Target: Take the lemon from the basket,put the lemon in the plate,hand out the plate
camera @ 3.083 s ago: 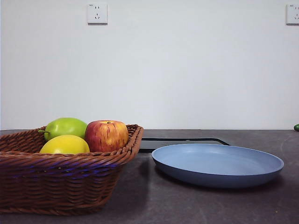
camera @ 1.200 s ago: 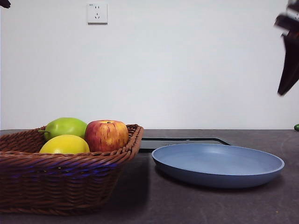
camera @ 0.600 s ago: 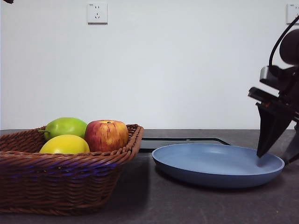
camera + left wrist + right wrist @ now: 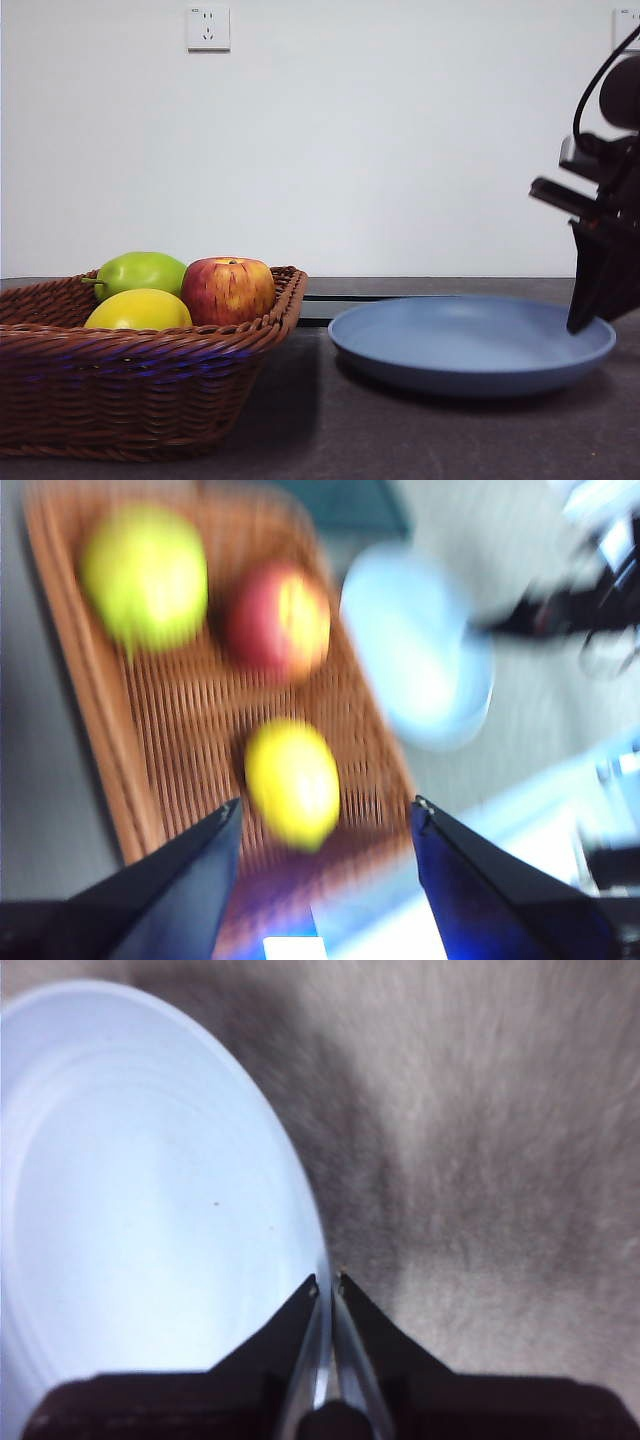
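The right end effector (image 4: 326, 1282), its two black jaws pinched on the rim of the blue-grey plate (image 4: 470, 345), stood at the plate's right edge in the front view, the dark arm entering from the right side of the frame. Seen from the right wrist, the jaws were pressed nearly together with the thin rim caught between them, and the plate's pale surface (image 4: 150, 1210) spread away beside the mottled grey desk (image 4: 480, 1160). The plate sat right of the brown wicker basket (image 4: 130, 390), near it but not touching, its right side appearing slightly raised. The lemon (image 4: 138, 310) remained inside the basket, at the front, showing just above the braided rim in the front view, with a green apple (image 4: 140, 272) behind it and a red-yellow apple (image 4: 228, 290) beside that one. The left end effector (image 4: 325, 820) hung above the basket with its jaws spread wide, the lemon (image 4: 292, 783) showing between them in a heavily blurred left wrist picture; the basket's weave (image 4: 180, 710), both apples and the plate (image 4: 420, 660) were also visible there, as was the other arm, a dark smear at the plate's far edge. A white wall socket (image 4: 208, 28) was mounted on the pale wall behind the desk.
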